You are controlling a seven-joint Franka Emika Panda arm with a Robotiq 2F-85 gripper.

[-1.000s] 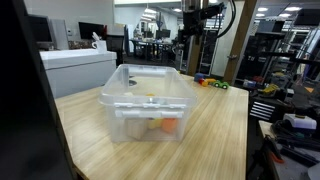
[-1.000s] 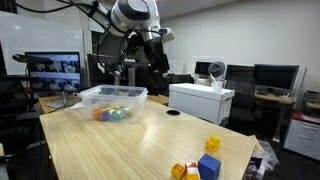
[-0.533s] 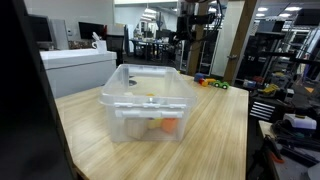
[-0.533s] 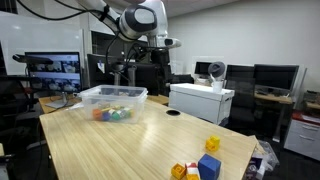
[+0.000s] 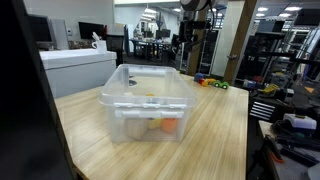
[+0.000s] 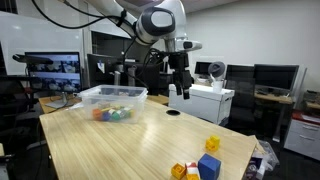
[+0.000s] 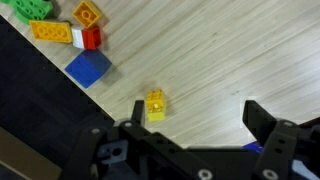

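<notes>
Small yellow brick (image 7: 156,104) on the wooden surface (image 7: 230,50) — tool (image 7: 190,120) above it, jaws wide and empty.
The brick's long axis runs up and down the wrist view. It lies near the blue block (image 7: 89,68) but apart from it — beyond that block sit a yellow-and-red pair (image 7: 70,35), an orange brick (image 7: 86,13) and a green brick (image 7: 35,8).

The Panda arm (image 6: 105,12) reaches in from the upper left in an exterior view, its white wrist (image 6: 160,20) bent over so that the Robotiq gripper (image 6: 181,93) hangs pointing straight down in mid-air, jaws spread wide apart and holding nothing between them.
</notes>
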